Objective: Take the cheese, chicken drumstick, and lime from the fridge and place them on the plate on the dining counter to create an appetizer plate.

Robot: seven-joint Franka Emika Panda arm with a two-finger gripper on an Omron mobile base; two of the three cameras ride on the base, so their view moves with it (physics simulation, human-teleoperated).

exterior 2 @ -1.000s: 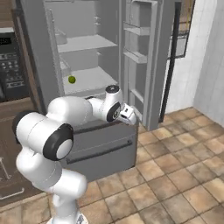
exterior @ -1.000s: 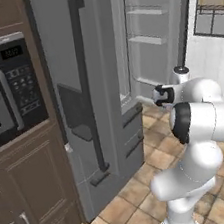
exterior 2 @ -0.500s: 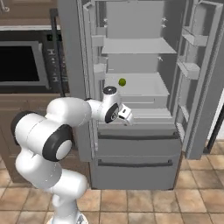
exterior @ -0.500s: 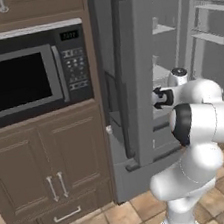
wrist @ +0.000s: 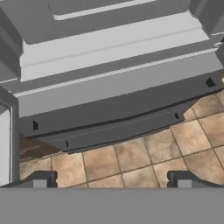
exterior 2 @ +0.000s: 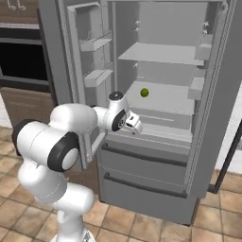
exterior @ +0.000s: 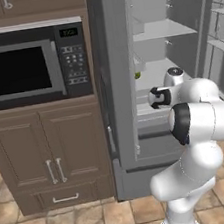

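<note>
The grey fridge (exterior 2: 163, 182) stands with both doors swung wide. The lime (exterior 2: 144, 92), a small yellow-green ball, lies on a middle shelf; it also peeks past the left door as the lime (exterior: 137, 75). My gripper (exterior 2: 134, 125) hangs in front of the fridge, below and left of the lime and apart from it. It points down at the lower drawers. In the hand view my gripper (wrist: 112, 181) is open with nothing between its fingertips (wrist: 41, 180). The cheese, chicken drumstick, plate and dining counter are out of view.
A black built-in microwave (exterior: 22, 71) sits left of the fridge, above brown cabinet doors (exterior: 49, 153). The left fridge door (exterior 2: 71, 71) with its bins juts out close beside my arm. The right door (exterior 2: 212, 94) stands open. Tan floor tiles (wrist: 144, 157) lie below.
The whole picture has shifted as the base drove, so the fridge interior now faces the cameras more squarely. The arm keeps its pose and the gripper stays open.
</note>
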